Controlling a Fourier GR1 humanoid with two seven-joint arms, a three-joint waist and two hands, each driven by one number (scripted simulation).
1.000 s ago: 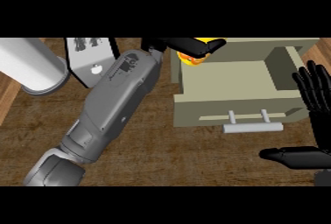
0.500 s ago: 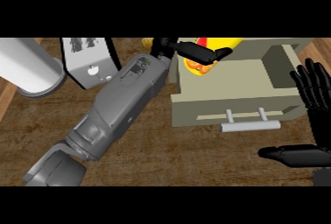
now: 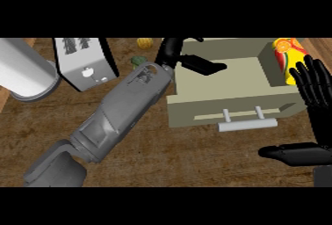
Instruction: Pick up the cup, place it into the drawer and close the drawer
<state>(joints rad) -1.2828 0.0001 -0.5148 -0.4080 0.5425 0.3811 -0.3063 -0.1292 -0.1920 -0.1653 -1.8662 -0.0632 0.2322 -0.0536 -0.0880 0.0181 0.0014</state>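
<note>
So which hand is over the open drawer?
The left hand, above the drawer near its back left corner; the right hand rests open at the view's right edge, fingers up.

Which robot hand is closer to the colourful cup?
The right robot hand: it stands just right of the cup. The left robot hand hovers across the drawer, to the cup's left.

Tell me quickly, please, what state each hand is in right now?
Left hand: open, holding nothing, above the drawer.
Right hand: open, empty, resting at the view's right edge.
</note>
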